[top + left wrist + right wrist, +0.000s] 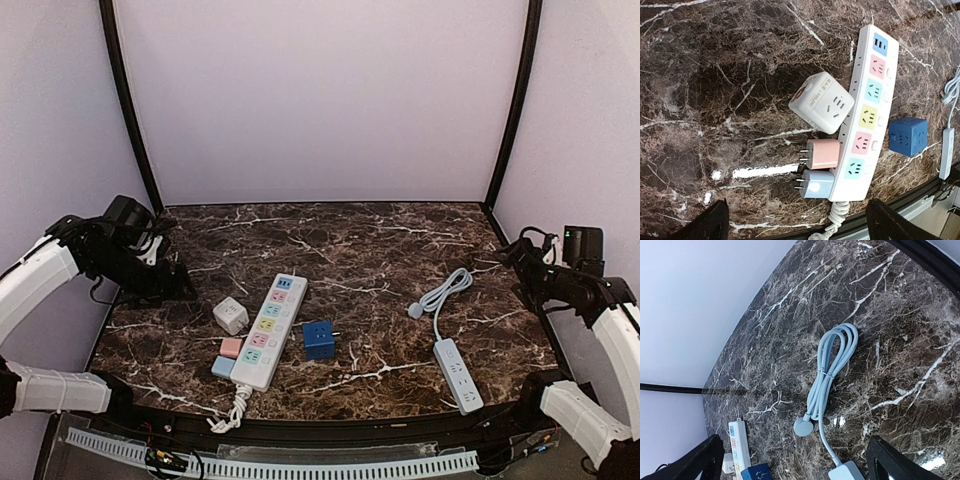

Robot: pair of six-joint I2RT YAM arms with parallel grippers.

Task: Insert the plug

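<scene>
Jaws on both arms are standing wide open and holding nothing. The left arm [150, 265] is hovering over the left edge of the dark marble worktop [380, 240]. Its wrist camera is looking down on the cluster of sockets, with only the two dark fingertips [710, 222] showing at the bottom of that view. The right arm [560, 275] is hanging over the right edge, well apart from every item.

A long white power strip [867, 107] with coloured socket faces is lying near the front centre, and its cable is coiling at the near end. A pink plug adapter [822, 153] and a light-blue plug adapter [817, 183] are lying side by side against the strip's left edge near that end. Both are resting loose on the worktop, with their two prongs pointing away from the strip. A white cube socket [821, 102] is sitting tilted just beside the strip, farther along the same side. A blue cube socket [908, 136] is standing apart on the strip's right.

Toward the right, a small white power strip [458, 375] is lying near the front edge. Its pale cable [832, 360] is lying bundled in a loop, and its round plug [803, 427] is resting on the worktop beside the bundle.
</scene>
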